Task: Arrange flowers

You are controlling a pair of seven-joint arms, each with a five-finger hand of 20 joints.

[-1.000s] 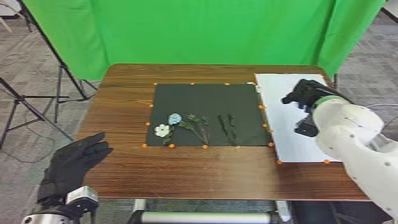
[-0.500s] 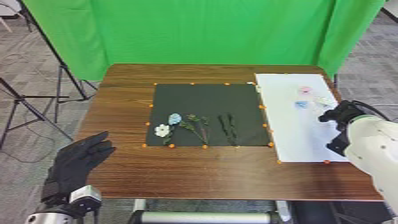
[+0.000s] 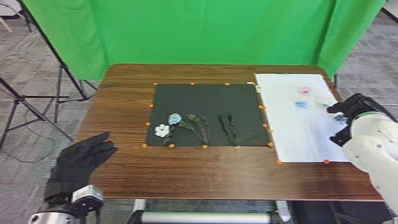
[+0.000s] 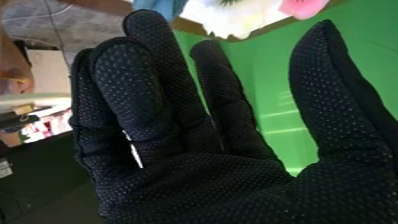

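The right hand, fingers apart and empty, is drawing back from the flowers at frame right.

The black sheet lies on the brown counter; at its right is the white sheet, with the right hand over that sheet's far side from it. The left hand is left of the black sheet, nearer the robot.
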